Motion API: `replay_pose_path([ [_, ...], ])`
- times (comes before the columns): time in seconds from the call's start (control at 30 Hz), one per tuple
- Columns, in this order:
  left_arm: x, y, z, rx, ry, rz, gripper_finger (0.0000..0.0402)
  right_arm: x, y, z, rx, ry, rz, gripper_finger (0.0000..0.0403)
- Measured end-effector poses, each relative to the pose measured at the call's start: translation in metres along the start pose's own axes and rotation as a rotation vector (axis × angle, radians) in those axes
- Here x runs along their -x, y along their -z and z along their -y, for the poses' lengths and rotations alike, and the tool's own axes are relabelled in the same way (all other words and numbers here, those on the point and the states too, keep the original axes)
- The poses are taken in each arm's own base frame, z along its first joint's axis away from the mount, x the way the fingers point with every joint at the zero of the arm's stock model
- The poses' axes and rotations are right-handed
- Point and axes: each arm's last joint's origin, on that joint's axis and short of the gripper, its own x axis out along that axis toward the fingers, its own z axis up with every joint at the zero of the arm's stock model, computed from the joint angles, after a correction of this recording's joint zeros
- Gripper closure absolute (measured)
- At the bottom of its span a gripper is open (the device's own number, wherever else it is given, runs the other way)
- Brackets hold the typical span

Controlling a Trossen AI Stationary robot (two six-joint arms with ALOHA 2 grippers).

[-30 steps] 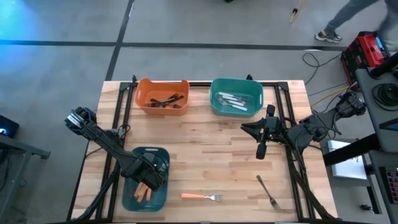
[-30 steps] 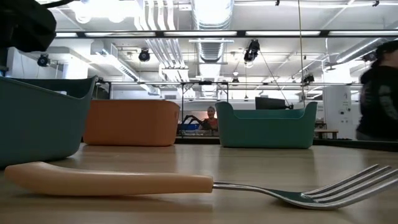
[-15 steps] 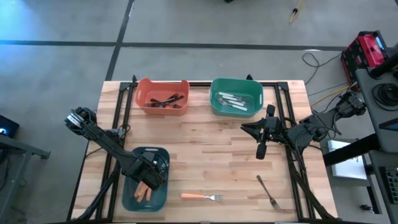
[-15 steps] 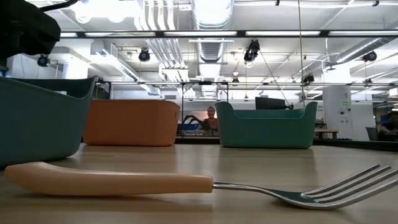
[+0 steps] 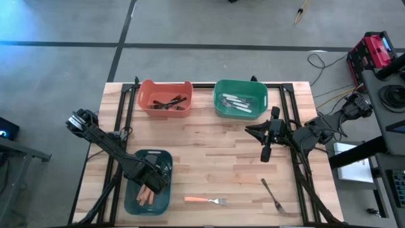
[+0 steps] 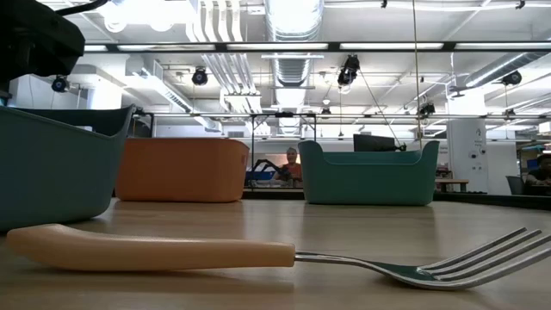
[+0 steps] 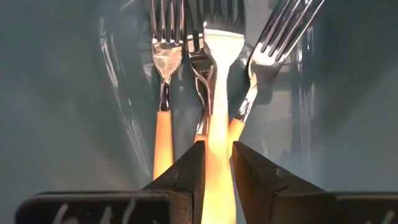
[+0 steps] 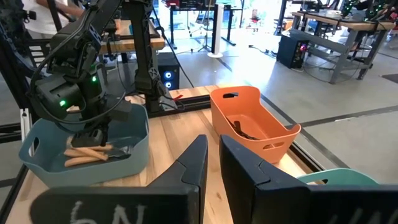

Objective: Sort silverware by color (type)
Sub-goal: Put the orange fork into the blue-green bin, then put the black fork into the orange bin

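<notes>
My left gripper [image 7: 219,144] reaches down into the dark teal bin [image 5: 166,156] at the near left and is part open around an orange-handled fork [image 7: 217,74]. Three more orange-handled forks [image 7: 163,93] lie beside it on the bin's floor. Another orange-handled fork [image 5: 205,201] lies flat on the table near the front edge, filling the low view [image 6: 172,250]. A dark fork [image 5: 273,195] lies at the near right. My right gripper [image 5: 250,131] hangs shut above the table's right middle, holding nothing. My left gripper's two fingers stand part open on either side of the orange handle [image 7: 217,171]. The fingers come from above, pointing down, and lie across the handle. The fork's metal head [image 7: 219,31] lies among the other forks in the bin.
At the far edge an orange bin [image 5: 166,97] holds black utensils and a teal bin [image 5: 240,98] holds white-handled ones. Bare wood lies between the bins and the loose forks. Dark frame rails run along both sides of the table.
Neither arm has visibly moved. A person beyond the table's far right has walked out of view.
</notes>
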Motion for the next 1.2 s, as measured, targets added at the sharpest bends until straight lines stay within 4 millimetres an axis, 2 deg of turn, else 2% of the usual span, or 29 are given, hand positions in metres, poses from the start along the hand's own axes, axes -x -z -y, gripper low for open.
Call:
replay_pose_path([
  [0.37,0.000,0.000,0.000,-0.011,0.003,-0.002,0.0346,0.000,0.000,0.000,-0.008,0.000,0.000,0.0370],
  [0.7,0.002,0.003,0.001,-0.029,-0.014,-0.077,0.0319,0.000,0.000,0.000,-0.069,0.000,0.000,0.0370],
  [0.93,0.027,0.009,0.011,-0.086,0.031,-0.094,0.0273,0.000,0.000,-0.001,-0.173,-0.025,-0.007,0.0370],
  [1.07,0.051,0.009,0.012,-0.147,0.024,-0.069,0.0250,0.002,-0.004,-0.002,-0.268,-0.087,-0.020,0.0370],
  [1.2,0.082,0.008,0.015,-0.251,0.070,0.023,0.0245,0.004,-0.011,-0.003,-0.419,-0.137,-0.029,0.0370],
])
